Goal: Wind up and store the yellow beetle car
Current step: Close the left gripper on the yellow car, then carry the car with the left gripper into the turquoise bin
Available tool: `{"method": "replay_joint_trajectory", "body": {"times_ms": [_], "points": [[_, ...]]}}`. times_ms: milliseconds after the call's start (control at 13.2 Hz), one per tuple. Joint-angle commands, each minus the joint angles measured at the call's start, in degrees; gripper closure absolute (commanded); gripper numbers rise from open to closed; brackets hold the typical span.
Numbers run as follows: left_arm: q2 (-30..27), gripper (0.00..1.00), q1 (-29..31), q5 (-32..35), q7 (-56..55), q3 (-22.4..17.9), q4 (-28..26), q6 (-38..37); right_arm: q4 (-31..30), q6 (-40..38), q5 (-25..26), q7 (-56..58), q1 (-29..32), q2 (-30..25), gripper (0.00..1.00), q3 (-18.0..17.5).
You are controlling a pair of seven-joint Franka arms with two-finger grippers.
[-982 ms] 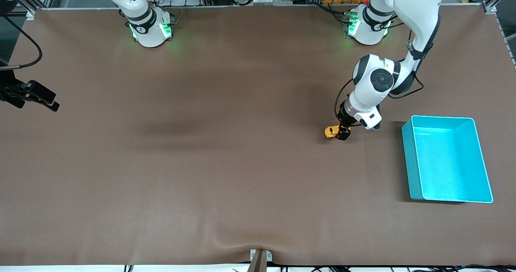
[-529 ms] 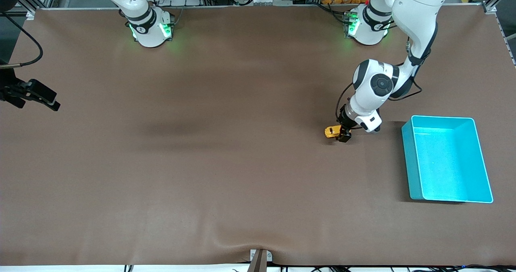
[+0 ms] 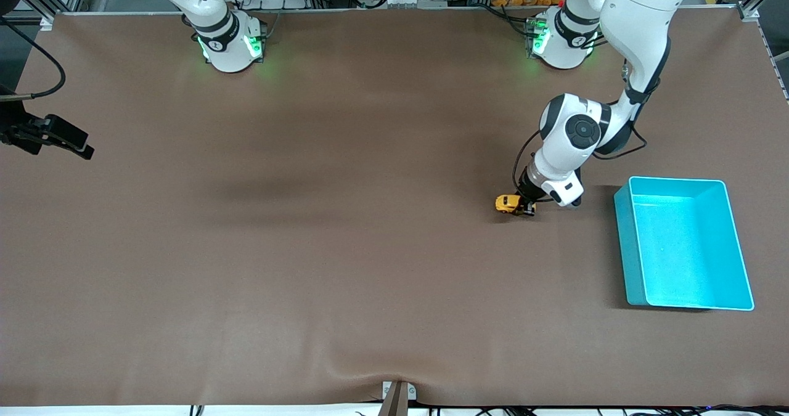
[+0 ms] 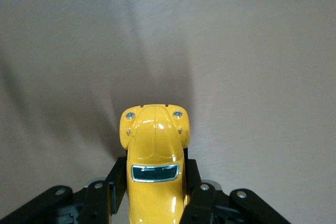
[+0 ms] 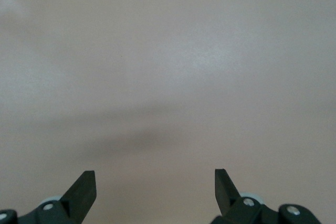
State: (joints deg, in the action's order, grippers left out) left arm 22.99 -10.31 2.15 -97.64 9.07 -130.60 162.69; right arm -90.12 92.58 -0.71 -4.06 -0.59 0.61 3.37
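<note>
The yellow beetle car (image 3: 508, 203) stands on the brown table, a short way from the turquoise bin (image 3: 622, 243) toward the right arm's end. My left gripper (image 3: 526, 207) is down at the table, shut on the car's rear half. In the left wrist view the car (image 4: 155, 140) points away from the camera, and the gripper (image 4: 155, 182) has its black fingers (image 4: 116, 177) pressed on both of the car's sides. My right gripper (image 3: 65, 138) waits at the right arm's end of the table. In the right wrist view it (image 5: 155, 187) is open and empty over bare table.
The turquoise bin is empty and sits near the left arm's end of the table. Both arm bases (image 3: 231, 43) stand along the table's edge farthest from the front camera. A small bracket (image 3: 397, 394) sits at the nearest edge.
My left wrist has dropped a little lower over the car, which stays at about the same spot. My right gripper has drifted slightly toward the bases' side.
</note>
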Motion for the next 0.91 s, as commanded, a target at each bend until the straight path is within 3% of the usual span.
{"method": "replay_joint_trajectory", "body": {"times_ms": [0, 302, 604, 831], "points": [[-1.6, 1.0, 2.1, 7.2, 1.7, -0.6, 4.0, -5.4, 1.4, -3.4, 0.1, -0.8, 0.9, 0.2, 0.0, -0.2], [-1.7, 1.0, 7.4, 9.9, 10.7, -0.4, 14.7, -17.5, 1.1, -8.1, 0.1, -0.7, 2.0, 0.2, 0.0, -0.3], [-2.4, 1.0, 13.3, 9.1, 24.7, -0.1, 23.4, -28.7, 0.9, -7.9, -0.6, -0.1, 2.7, 0.2, 0.0, -0.3], [-2.3, 1.0, 16.6, 8.9, 36.8, -0.1, 27.1, -32.9, 0.9, -7.5, -1.6, -0.1, 2.7, 0.4, 0.0, -0.3]]}}
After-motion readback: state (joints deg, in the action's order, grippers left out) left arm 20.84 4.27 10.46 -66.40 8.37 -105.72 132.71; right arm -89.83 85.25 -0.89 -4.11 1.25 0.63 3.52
